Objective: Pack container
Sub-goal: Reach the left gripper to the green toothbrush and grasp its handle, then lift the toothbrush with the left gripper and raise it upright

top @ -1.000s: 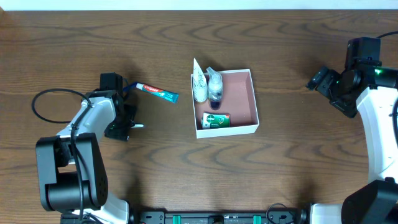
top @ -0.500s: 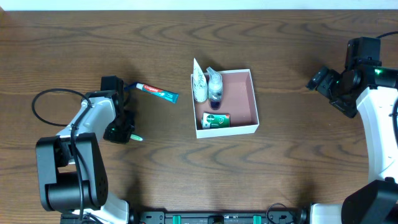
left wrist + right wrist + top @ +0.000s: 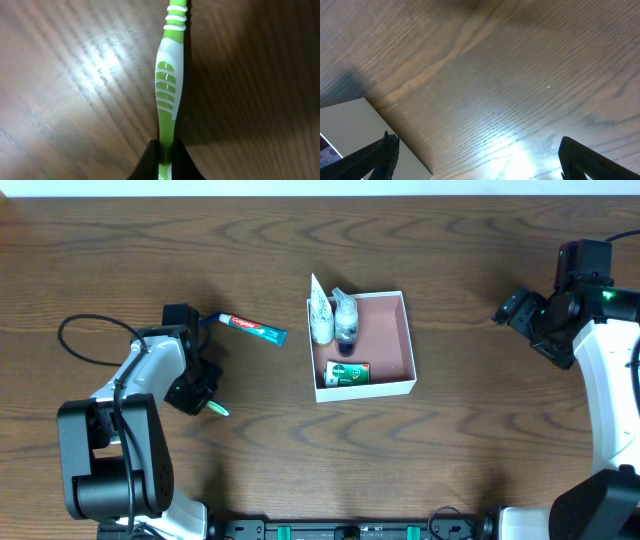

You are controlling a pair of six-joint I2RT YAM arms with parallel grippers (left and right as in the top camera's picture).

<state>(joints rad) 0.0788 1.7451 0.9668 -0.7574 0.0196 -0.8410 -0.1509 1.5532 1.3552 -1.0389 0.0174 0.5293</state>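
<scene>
Left pincer [image 3: 165, 161] grips a ribbed green-and-white toothbrush [image 3: 167, 85] (slim, glossy plastic).

You're looking at a lime-green toothbrush [image 3: 167, 95] showing white stripes. The container [image 3: 388, 335] is showing white walls and a dusty pink inside.

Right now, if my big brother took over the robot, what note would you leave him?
The left gripper is shut on the green toothbrush, out to the left of the container.
The right gripper is open and holds nothing, over the bare table right of the container.
Done: the white tube, small bottle and green soap carton are in the container.
Left: put the toothbrush in, then fetch the toothpaste, which lies on the table left of the container.
</scene>
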